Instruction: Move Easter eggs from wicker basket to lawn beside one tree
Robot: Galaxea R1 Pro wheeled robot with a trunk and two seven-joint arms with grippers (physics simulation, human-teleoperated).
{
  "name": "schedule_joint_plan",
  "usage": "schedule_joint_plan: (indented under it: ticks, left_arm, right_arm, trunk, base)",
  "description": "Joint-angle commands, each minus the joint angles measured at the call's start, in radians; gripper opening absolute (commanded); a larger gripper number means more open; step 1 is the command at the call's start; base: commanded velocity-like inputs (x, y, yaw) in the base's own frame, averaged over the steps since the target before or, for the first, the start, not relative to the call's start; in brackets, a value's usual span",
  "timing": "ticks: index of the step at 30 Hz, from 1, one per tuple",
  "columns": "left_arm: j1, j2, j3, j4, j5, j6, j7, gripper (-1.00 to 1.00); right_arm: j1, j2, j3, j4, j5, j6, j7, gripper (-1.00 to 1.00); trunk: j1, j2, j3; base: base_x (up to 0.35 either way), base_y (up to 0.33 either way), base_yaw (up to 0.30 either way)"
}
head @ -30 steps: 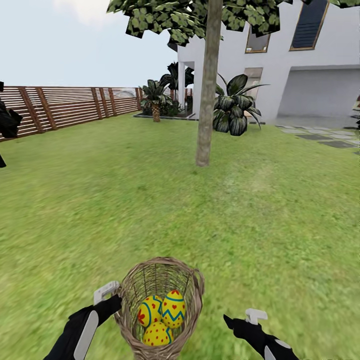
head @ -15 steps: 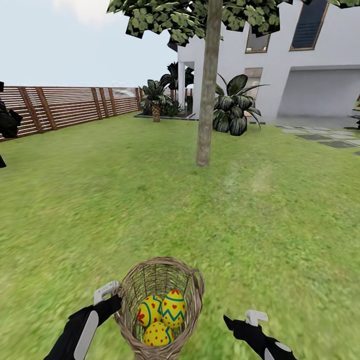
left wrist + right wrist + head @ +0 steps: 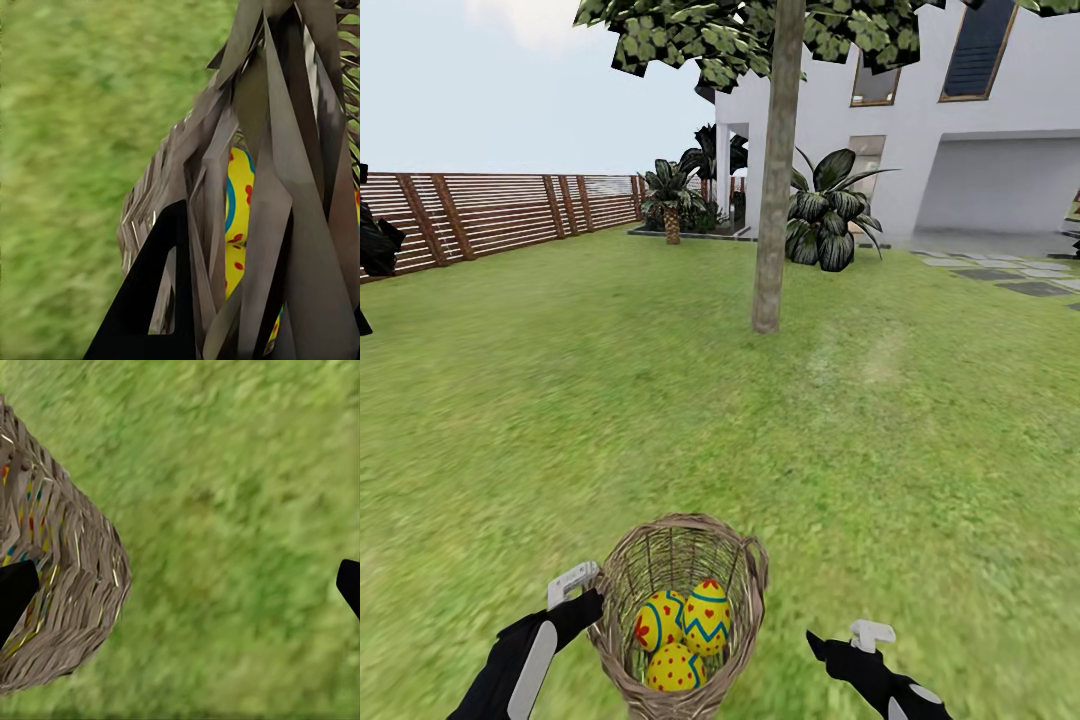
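Head view: the wicker basket [image 3: 678, 610] is gripped at its rim by the left pincer [image 3: 575, 590], with three Easter eggs [image 3: 682, 632] inside. The right pincer [image 3: 850, 640] is held wide open, empty, beside it above the lawn [image 3: 560, 420].

3 Easter eggs [image 3: 682, 635], all in 1 wicker basket [image 3: 678, 545], near, centre. 1 thin-trunked tree [image 3: 775, 180] mid-lawn, far. 1 white house [image 3: 920, 110] far right. 1 slat fence [image 3: 490, 210] far left. Approx. 3 broad-leaved plants [image 3: 825, 215] by house; exact no. hard to tell. 2 grippers: left gripper [image 3: 575, 590] at basket's left rim, right gripper [image 3: 840, 640] apart on its right.
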Motion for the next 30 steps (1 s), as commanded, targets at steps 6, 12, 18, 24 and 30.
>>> schedule_joint_plan:
  ticks: [6, 12, 18, 24, 30]
  left_arm:
    - [-0.001, -0.001, 0.002, -0.002, 0.016, 0.005, 0.006, -1.0]
    - [-0.001, -0.001, 0.002, -0.001, 0.016, 0.007, 0.006, -1.0]
    - [-0.001, -0.002, 0.002, -0.002, 0.016, 0.005, 0.006, -1.0]
    - [-0.001, -0.002, 0.002, -0.002, 0.016, 0.003, 0.006, -1.0]
    - [-0.001, -0.002, 0.002, -0.002, 0.016, 0.004, 0.006, -1.0]
  right_arm:
    - [-0.001, 0.002, -0.006, 0.002, 0.006, -0.003, -0.028, 1.0]
    - [-0.001, 0.002, -0.007, 0.002, 0.006, -0.005, -0.028, 1.0]
    - [-0.001, 0.002, -0.006, 0.002, 0.006, -0.005, -0.028, 1.0]
    - [-0.001, 0.002, -0.006, 0.002, 0.006, -0.005, -0.028, 1.0]
    - [-0.001, 0.002, -0.007, 0.002, 0.007, -0.005, -0.028, 1.0]
  trunk:
    - [0.0, -0.001, -0.001]
    - [-0.015, 0.027, 0.012]
    - [-0.023, 0.041, 0.018]
    - [-0.023, 0.041, 0.018]
    - [-0.023, 0.041, 0.018]
  base:
    - [0.0, 0.0, 0.0]
    - [0.0, 0.0, 0.0]
    - [0.0, 0.0, 0.0]
    - [0.0, 0.0, 0.0]
    - [0.207, 0.0, 0.0]
